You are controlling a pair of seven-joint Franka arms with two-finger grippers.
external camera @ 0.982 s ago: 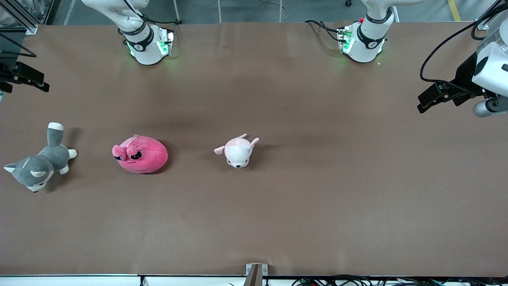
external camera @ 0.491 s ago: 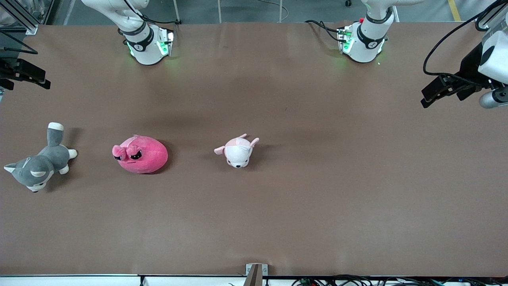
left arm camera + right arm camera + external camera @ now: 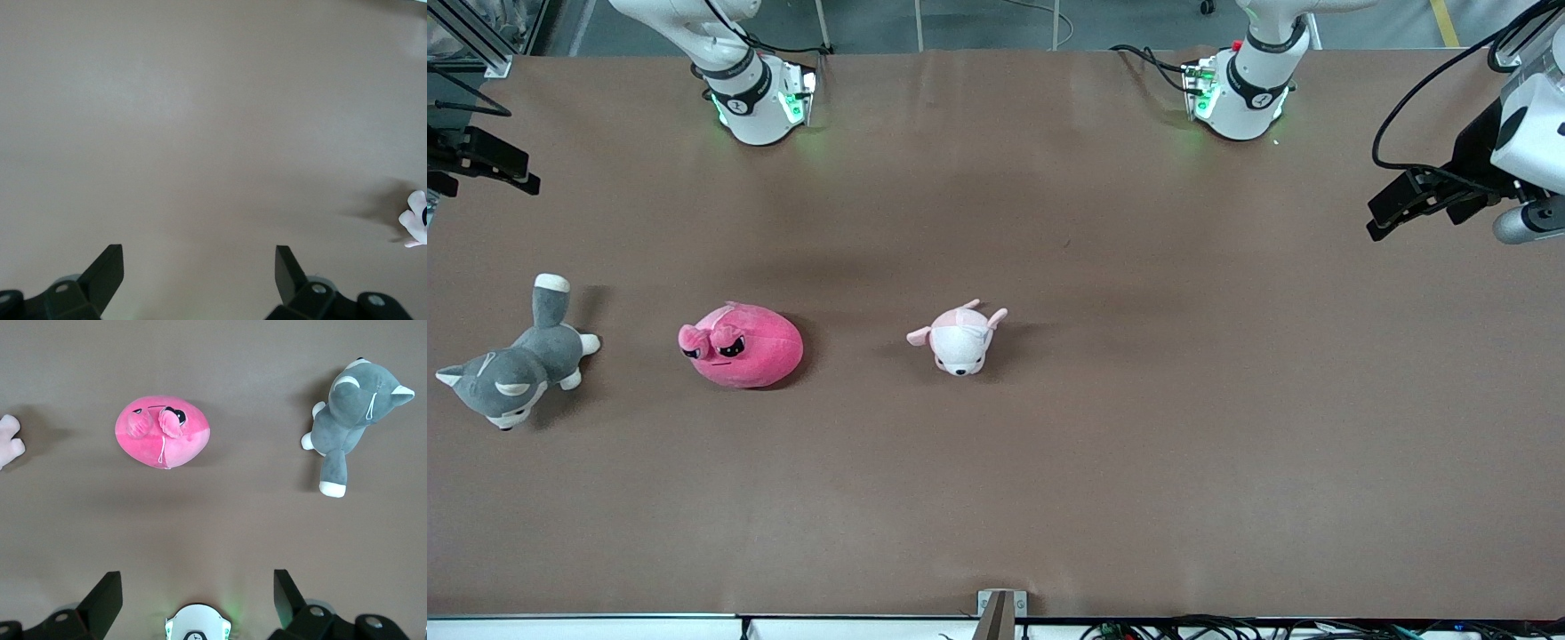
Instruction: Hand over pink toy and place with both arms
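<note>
Round hot-pink plush toy (image 3: 742,346) unmoved on brown table (image 3: 1138,400), between grey husky plush (image 3: 514,366) and pale puppy plush (image 3: 959,339). Left gripper (image 3: 199,272) has drifted slightly; right gripper (image 3: 197,590) lifted marginally; both spread, empty.

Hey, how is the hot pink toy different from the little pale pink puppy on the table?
The pink toy is a solid hot-pink round blob; the puppy is pale pink and white with ears and legs sticking out. The pink toy is clearly bigger than the puppy. The pink toy lies toward the right arm's end, beside the husky; the puppy lies near the table's middle. Both are plush, rest on the brown table, and neither is touched by a claw.
</note>
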